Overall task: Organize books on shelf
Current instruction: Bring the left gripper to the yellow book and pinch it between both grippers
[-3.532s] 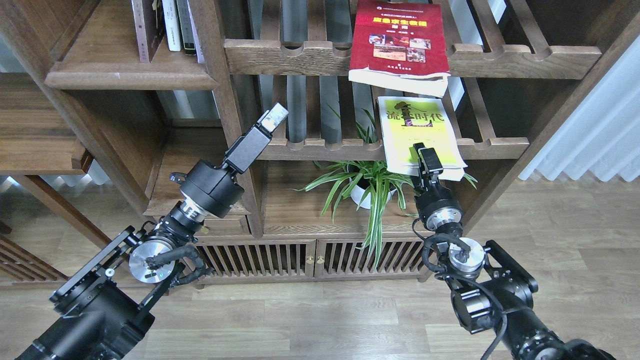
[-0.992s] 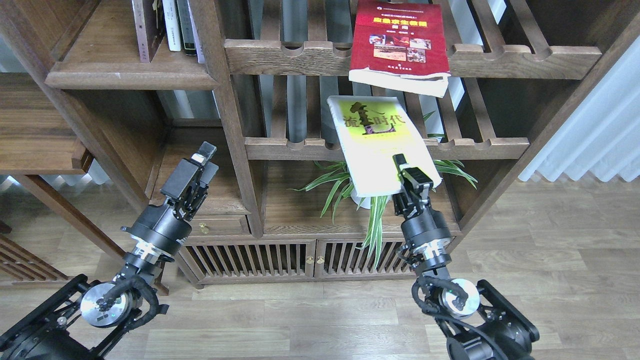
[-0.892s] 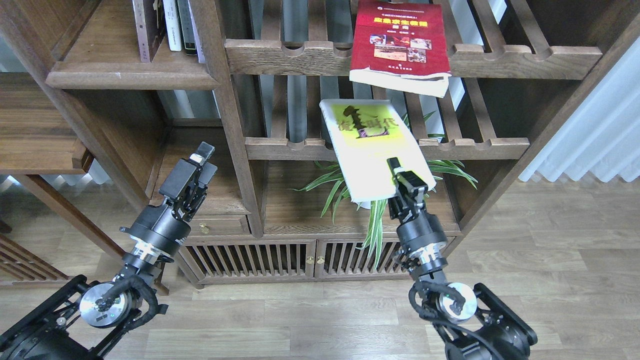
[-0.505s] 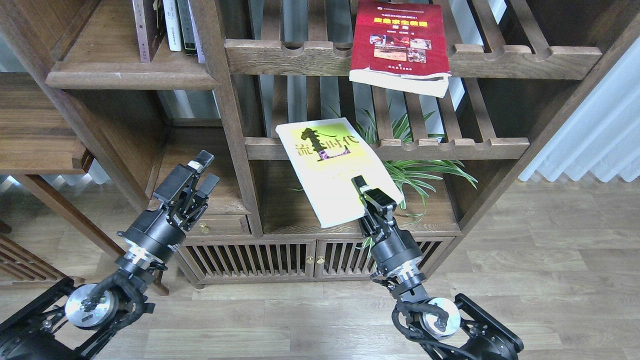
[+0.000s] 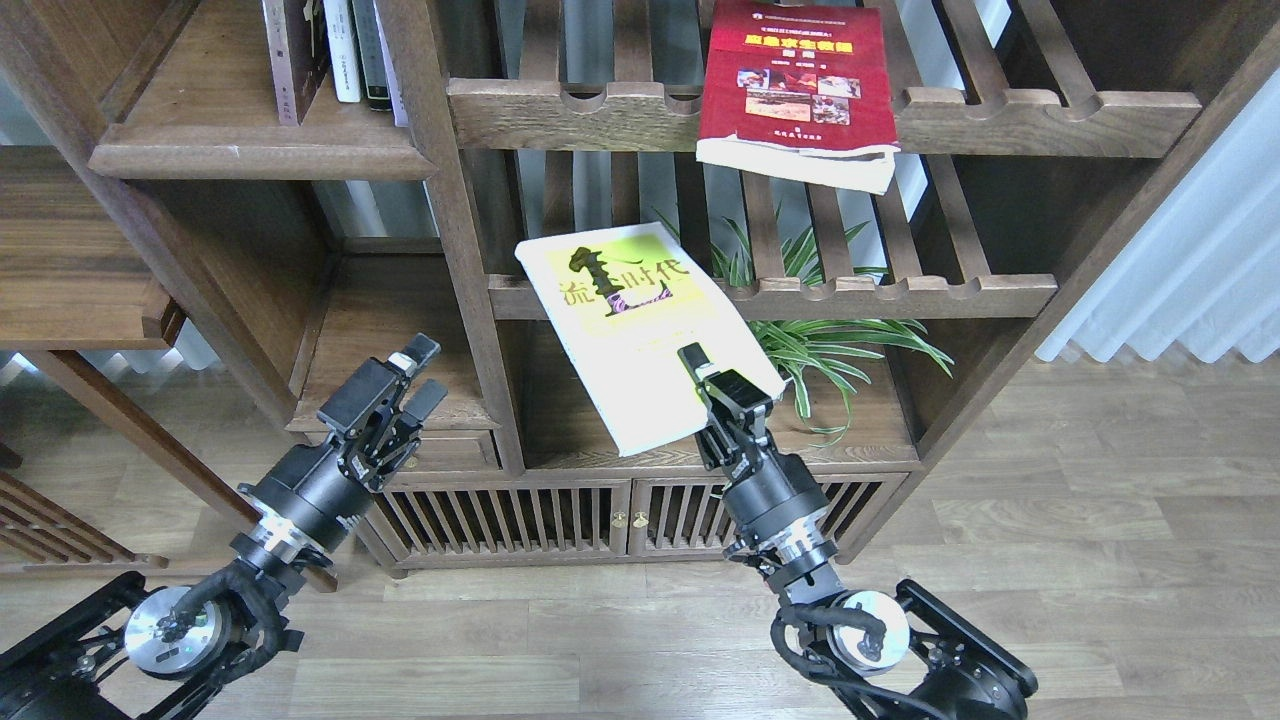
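The right tool [image 5: 712, 378] pinches the near edge of the yellow-green book [image 5: 640, 335], one finger lying on the cover; the book hangs in the air, tilted, its far corner overlapping the front rail of the lower slatted rack [image 5: 770, 296], so whether it touches that rail cannot be told; the book's far left corner lies just beside the upright post [image 5: 455, 240], which stands between it and the solid shelf [image 5: 262, 150] up to the left of the post. On that shelf a dark maroon book [image 5: 290, 55] stands upright, with thin white and dark books [image 5: 358, 48] just to its right, close against the post. To the right of the post, on the upper slatted rack [image 5: 1040, 108], the red book [image 5: 798, 90] lies flat, its near edge hanging out over the notched rail, directly above the lower rack. Below the lower rack and right of the post, a spider plant [image 5: 830, 335] spreads its leaves, partly hidden behind the held book and the right tool. The left tool [image 5: 418, 372] hovers left of the post, in front of the low cabinet top [image 5: 390, 330], fingers spread apart and holding nothing, well apart from the yellow-green book.
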`<state>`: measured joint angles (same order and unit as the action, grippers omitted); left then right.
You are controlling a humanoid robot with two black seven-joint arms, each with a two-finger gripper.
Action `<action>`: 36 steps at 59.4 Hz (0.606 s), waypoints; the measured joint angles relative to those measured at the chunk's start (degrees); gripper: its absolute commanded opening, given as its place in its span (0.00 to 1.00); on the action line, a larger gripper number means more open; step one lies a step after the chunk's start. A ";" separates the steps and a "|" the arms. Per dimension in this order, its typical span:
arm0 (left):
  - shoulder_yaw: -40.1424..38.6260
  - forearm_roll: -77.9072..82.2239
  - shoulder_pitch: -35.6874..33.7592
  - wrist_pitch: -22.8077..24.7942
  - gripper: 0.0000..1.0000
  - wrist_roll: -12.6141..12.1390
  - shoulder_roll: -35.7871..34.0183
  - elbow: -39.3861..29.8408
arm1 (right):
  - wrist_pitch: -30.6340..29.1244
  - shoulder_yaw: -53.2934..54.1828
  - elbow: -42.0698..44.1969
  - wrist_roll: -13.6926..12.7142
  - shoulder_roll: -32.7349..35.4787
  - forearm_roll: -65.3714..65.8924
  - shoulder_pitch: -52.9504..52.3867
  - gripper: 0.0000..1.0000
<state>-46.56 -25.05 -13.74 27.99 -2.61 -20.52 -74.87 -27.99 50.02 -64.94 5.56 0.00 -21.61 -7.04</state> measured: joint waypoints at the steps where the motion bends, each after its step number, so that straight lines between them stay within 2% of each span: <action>1: 0.05 0.00 0.06 0.00 0.86 0.00 -0.03 0.00 | 0.00 -0.38 0.00 -0.01 0.00 0.04 0.00 0.08; 36: 1.47 0.37 1.01 0.00 0.86 -0.06 -0.03 -0.02 | 0.00 -4.26 -0.64 -0.38 0.00 3.90 -0.27 0.09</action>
<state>-45.09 -24.68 -12.74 28.00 -2.67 -20.55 -74.89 -27.99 45.76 -65.57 5.18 0.00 -17.70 -7.30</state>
